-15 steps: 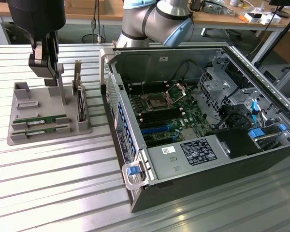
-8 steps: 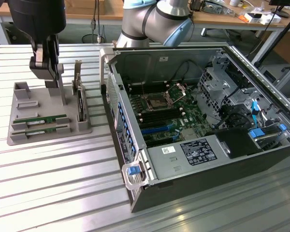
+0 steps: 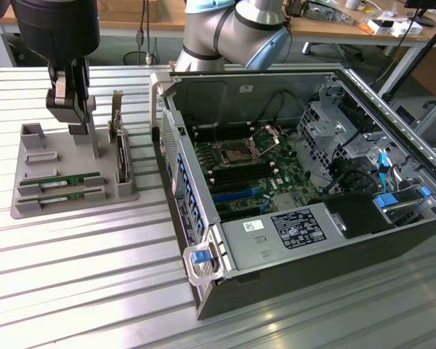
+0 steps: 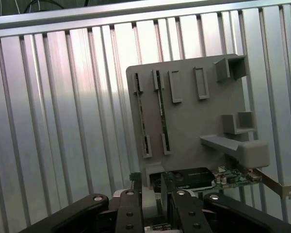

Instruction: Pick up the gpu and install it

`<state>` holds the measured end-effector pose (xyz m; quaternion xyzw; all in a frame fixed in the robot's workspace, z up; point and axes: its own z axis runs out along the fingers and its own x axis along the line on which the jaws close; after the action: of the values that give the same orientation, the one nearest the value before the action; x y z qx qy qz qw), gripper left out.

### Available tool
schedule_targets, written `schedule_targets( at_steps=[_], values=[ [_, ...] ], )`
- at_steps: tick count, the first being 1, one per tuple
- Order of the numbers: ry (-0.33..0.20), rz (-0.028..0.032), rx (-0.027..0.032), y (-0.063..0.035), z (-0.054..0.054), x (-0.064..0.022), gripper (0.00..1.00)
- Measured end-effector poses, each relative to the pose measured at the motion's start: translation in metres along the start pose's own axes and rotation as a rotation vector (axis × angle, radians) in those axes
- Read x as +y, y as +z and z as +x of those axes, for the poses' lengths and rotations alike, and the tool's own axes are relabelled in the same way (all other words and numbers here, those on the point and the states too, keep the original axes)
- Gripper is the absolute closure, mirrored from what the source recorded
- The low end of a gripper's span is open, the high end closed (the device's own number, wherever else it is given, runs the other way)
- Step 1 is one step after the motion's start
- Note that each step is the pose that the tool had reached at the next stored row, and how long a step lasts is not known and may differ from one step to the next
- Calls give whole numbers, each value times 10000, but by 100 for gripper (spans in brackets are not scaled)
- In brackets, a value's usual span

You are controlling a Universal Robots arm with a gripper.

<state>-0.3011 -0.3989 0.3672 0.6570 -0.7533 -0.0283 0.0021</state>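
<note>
The gripper (image 3: 71, 115) hangs over the gray holder (image 3: 30, 207), near its back edge. The jaws stand part open and hold nothing. In the wrist view there is a clear gap between the two fingers (image 4: 131, 196) of the gripper (image 4: 149, 188).

The gpu (image 3: 120, 156) is a card w/ black cooler, green board and metal bracket. It stands on edge in the holder, on the exterior view's right of the gripper. It is close to the gripper but apart from it.

In the wrist view the gpu (image 4: 194, 175) is just beyond the fingertips, at the near edge of the holder (image 4: 194, 126).

Two green sticks (image 3: 65, 179) stand on edge in slots at the holder's front, side by side, also seen from the wrist (image 4: 160, 111).

The open PC case (image 3: 182, 182) lies on the ribbed metal table (image 3: 73, 283), just beside the holder on the exterior view's right, w/ its board exposed.
</note>
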Motion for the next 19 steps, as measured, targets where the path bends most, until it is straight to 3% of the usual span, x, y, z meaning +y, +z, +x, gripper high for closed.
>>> schedule_targets(
  at_steps=[9,19],
  values=[
    [-2,-7,-45,42,1,-2,70],
    [-5,-20,-143,92,3,-4,70]
  ],
)
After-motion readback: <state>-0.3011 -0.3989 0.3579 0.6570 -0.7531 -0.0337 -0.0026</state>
